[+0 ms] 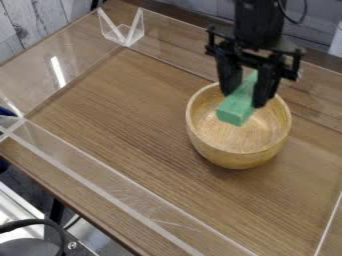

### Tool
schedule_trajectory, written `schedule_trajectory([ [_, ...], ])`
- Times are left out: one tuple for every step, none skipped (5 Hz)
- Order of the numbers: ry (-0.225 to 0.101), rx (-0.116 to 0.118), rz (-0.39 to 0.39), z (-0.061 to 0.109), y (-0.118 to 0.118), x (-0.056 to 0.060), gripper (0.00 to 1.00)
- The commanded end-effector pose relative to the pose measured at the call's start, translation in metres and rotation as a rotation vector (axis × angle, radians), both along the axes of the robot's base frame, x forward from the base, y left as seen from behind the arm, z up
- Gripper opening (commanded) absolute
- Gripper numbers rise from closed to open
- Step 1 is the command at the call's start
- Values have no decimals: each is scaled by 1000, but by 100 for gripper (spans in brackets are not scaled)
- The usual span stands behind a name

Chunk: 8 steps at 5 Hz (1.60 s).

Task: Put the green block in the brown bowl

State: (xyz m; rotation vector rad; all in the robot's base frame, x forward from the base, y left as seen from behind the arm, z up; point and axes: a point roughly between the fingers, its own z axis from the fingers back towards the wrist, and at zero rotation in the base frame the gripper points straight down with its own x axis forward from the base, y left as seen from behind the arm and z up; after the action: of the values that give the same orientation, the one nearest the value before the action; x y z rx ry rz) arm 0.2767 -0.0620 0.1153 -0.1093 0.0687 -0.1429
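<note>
Block (238, 107) sits clamped in our tool (242, 88), over the bowl (238, 131) near the bench's (120, 125) far edge. We've only lowering and release left

Gripper arm (267, 22) cut off by top edge; bowl's (238, 128) far rim partly hidden behind green block (241, 101).

Black, angular robot tool (247, 80).

The gripper (243, 75) holds the green block (241, 101) over the brown bowl (229, 137).
</note>
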Motion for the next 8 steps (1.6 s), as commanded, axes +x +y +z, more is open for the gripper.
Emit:
schedule_trajectory([
  [-26,-3,-17,-1,-8,4,0],
  [-17,6,-27,-13,-10,5,0],
  [-11,6,-25,-16,-8,7,0],
  [-5,7,-23,-20,-7,8,0],
  [1,8,-21,-23,-5,10,0],
  [6,8,-18,-26,-4,11,0],
  [10,8,-16,-27,-3,12,0],
  [14,8,-11,-28,-1,13,0],
])
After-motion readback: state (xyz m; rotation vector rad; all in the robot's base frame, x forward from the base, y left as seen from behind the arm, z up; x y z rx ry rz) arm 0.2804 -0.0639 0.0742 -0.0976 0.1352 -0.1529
